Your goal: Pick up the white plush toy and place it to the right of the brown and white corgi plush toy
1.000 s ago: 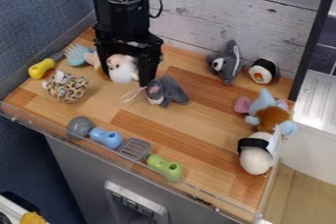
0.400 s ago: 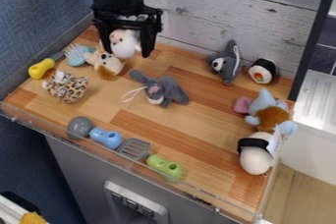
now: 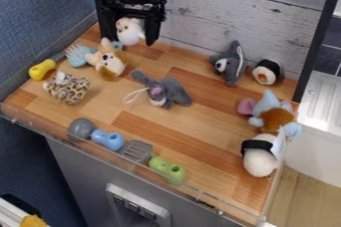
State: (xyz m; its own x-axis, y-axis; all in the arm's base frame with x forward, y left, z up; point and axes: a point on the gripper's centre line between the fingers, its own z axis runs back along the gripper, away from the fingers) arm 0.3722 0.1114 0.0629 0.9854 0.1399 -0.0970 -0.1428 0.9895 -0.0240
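Hand [image 3: 129,40], holding the white plush toy [image 3: 130,31], has moved toward the plank wall [image 3: 220,14], exposing the tan-and-white plush [image 3: 108,61]; relocation appears under way

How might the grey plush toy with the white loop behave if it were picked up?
The grey plush toy looks soft, so it would probably squash a little when gripped. Its ear-like flap may flop, and the thin white loop would likely dangle and could snag.

White plush [image 3: 130,31] and jaws higher
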